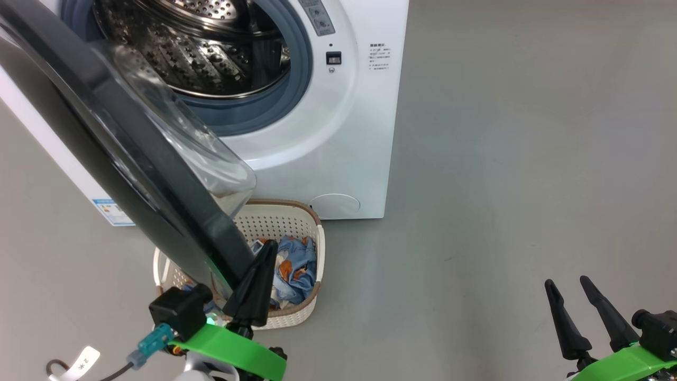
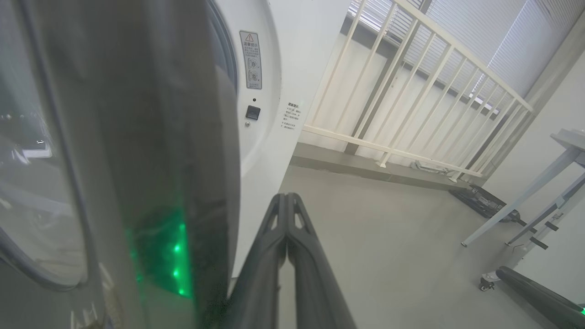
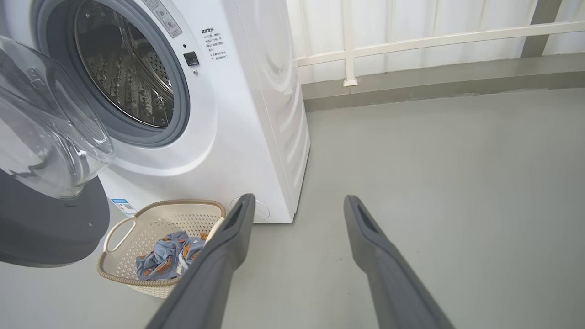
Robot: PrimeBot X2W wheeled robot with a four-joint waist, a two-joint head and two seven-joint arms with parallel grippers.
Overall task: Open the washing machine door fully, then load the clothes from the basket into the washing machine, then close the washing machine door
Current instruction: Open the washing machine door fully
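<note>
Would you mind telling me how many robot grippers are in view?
2. The left gripper is at lower left, shut, beside the washing machine door; the right gripper is at lower right, open above the floor.

I count one washing machine [image 1: 344,132] on the floor [image 1: 502,159], with one door [image 1: 132,159], one steel drum [image 1: 201,47] and one grey seal [image 1: 296,90]. It carries one blue label sticker [image 1: 108,210] and one round cover [image 1: 335,205] low on its front. There is one basket [image 1: 296,217] with one heap of clothes [image 1: 296,264]; I cannot tell how many pieces are in it. I see two hands, my left hand [image 1: 270,244] and my right hand [image 1: 567,281], each with two fingers.
</note>
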